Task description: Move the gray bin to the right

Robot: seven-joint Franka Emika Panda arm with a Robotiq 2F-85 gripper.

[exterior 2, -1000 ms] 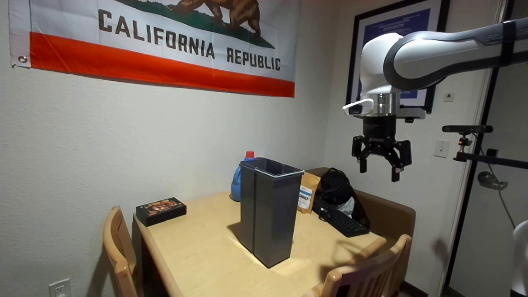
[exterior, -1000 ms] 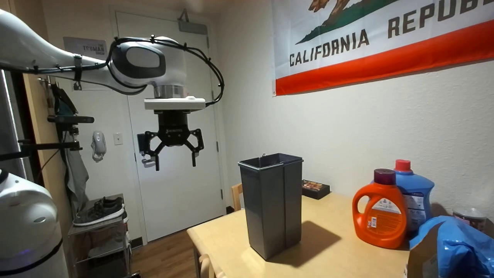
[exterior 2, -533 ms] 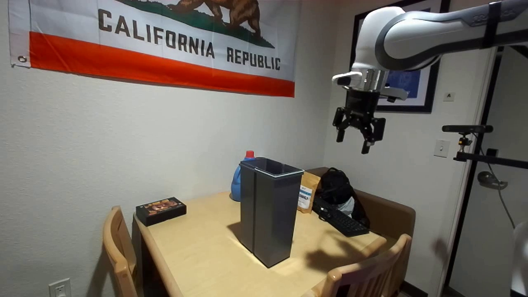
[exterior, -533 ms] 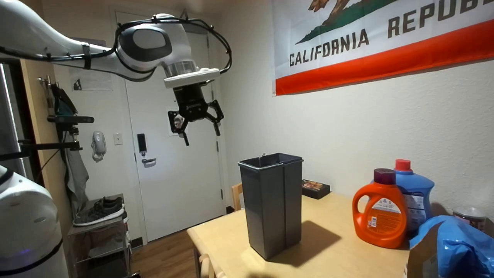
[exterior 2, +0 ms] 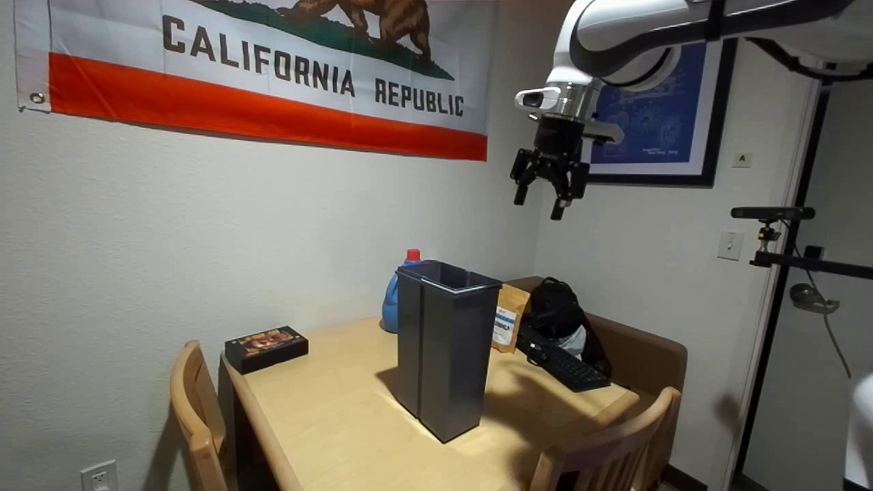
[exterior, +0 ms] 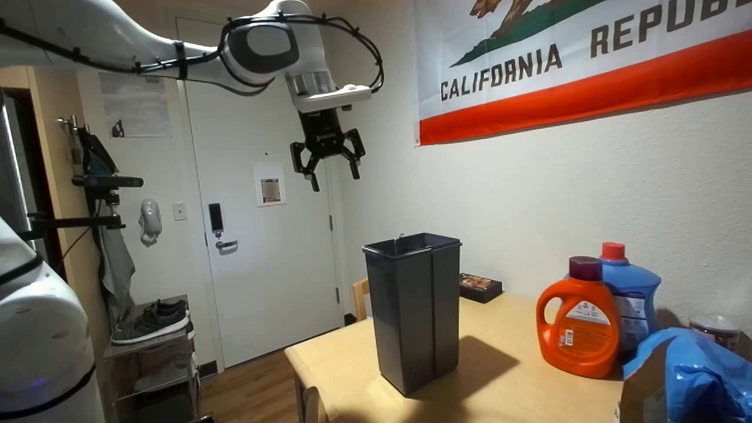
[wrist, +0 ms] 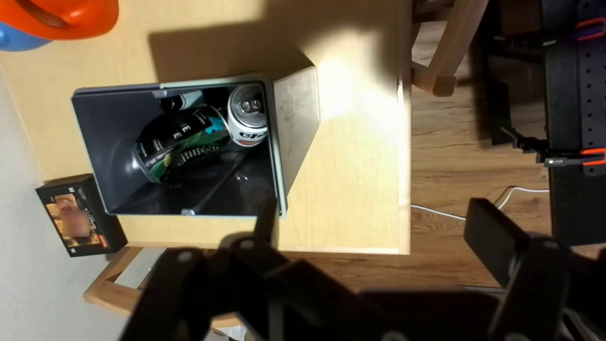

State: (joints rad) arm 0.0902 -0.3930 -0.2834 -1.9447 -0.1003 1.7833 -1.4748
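The gray bin (exterior: 414, 317) is a tall dark rectangular wastebasket standing upright on the wooden table (exterior: 346, 352). It also shows in an exterior view (exterior 2: 443, 354) and, from above, in the wrist view (wrist: 113, 137). Inside it lie a white can (wrist: 247, 116) and a dark printed package (wrist: 182, 142). My gripper (exterior: 335, 181) is open and empty, tilted slightly, higher than the bin's rim and to one side of it. It also hangs in an exterior view (exterior 2: 539, 208). In the wrist view my gripper (wrist: 374, 213) has its fingers wide apart, with table corner and floor between them.
An orange detergent jug (exterior: 578, 329) and a blue bottle (exterior: 634, 294) stand by the wall. A blue bag (exterior: 699, 376) lies near them. A black box (exterior 2: 266, 349) lies at the table's end. A keyboard (exterior 2: 566, 365) and backpack (exterior 2: 556, 307) are behind. Chairs (exterior 2: 607, 443) stand at the edges.
My gripper has risen, tilted and moved sideways toward the bin in both exterior views, and it stays open. The bin and the other objects have not moved.
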